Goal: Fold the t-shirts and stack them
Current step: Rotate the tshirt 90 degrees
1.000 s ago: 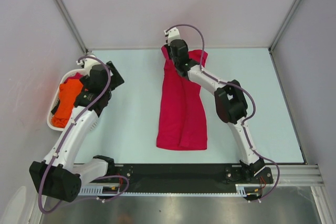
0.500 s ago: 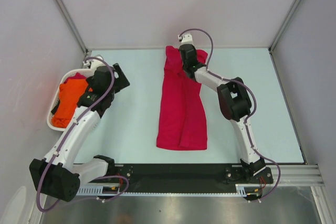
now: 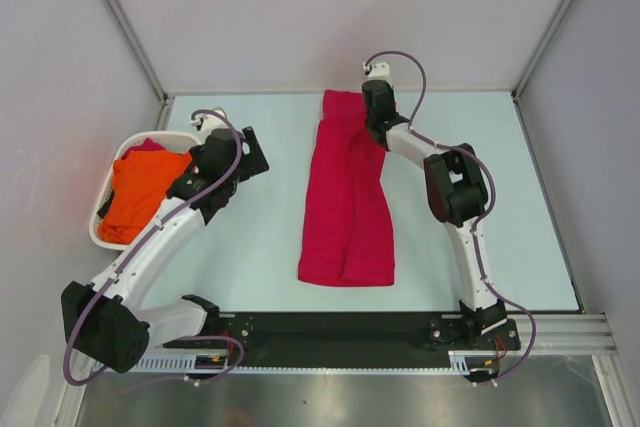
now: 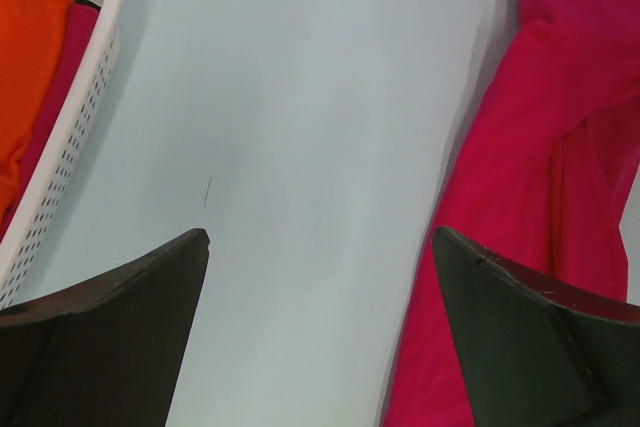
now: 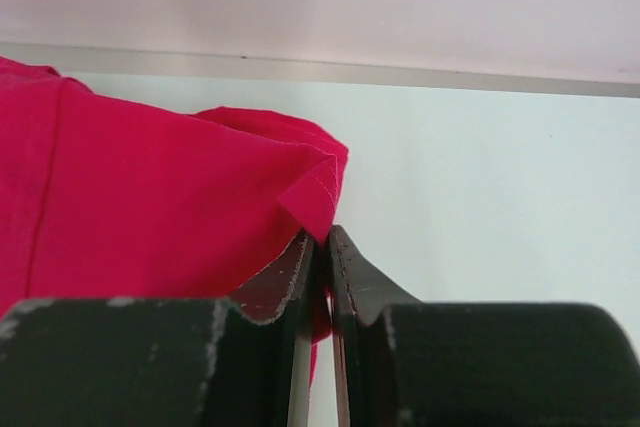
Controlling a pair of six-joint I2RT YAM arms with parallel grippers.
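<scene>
While pinched tight on the far hem of the crimson t-shirt (image 3: 345,207), laid lengthwise on the table (image 3: 260,247): right gripper (image 5: 322,239). Meanwhile left gripper (image 4: 320,239) gaping wide, gripping nothing; orange t-shirt (image 3: 140,192) heaped in the basket (image 3: 99,238).

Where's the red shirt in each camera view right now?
Top: the red shirt lies lengthwise at mid-table.
Left wrist: along the right edge.
Right wrist: left half, its corner pinched in the right gripper.
Shared landmark: the pale table, seen in all three.
</scene>
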